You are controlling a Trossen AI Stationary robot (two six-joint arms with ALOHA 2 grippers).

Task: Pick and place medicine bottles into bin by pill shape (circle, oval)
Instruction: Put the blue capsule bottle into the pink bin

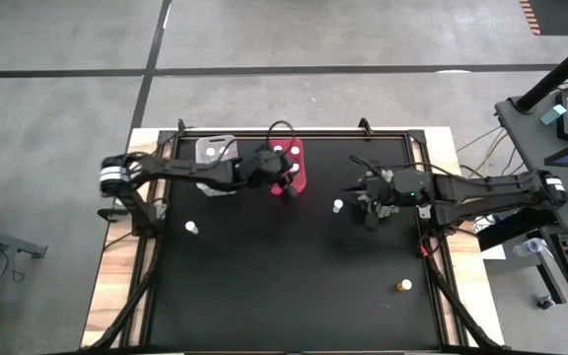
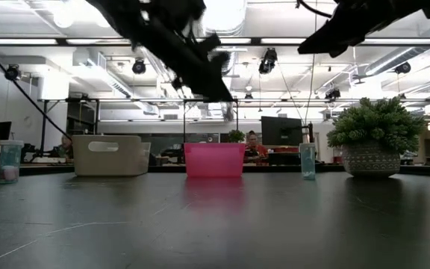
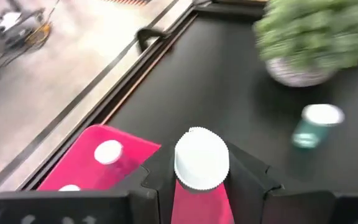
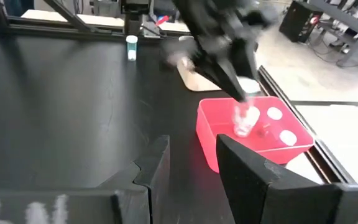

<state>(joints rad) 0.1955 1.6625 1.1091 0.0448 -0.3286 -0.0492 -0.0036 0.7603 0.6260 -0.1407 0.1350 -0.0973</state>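
Note:
My left gripper [image 1: 286, 181] is over the near end of the bright red bin [image 1: 291, 164] and is shut on a small medicine bottle with a white cap [image 3: 202, 158]. Two white-capped bottles [image 3: 107, 151] stand inside the red bin. The clear whitish bin [image 1: 215, 154] stands to its left. My right gripper [image 1: 368, 202] hovers open and empty right of centre, next to a loose bottle [image 1: 338, 206]. Another white-capped bottle [image 1: 192, 228] stands at the left, and an amber one [image 1: 403, 286] near the front right. My left gripper pinches the bottle between its two fingers [image 3: 248, 171], on the body just below the cap [image 3: 201, 182]. The fingers slant down from the table's left. In the right wrist view the bottle [image 4: 244, 119] hangs at the fingertips above the red bin's opening, clear of the table.
A green spiky plant in a pot [image 2: 375, 142] stands on the right half of the table, near my right arm. The black mat [image 1: 294, 296] is bare across its near middle. Cables run along the far edge.

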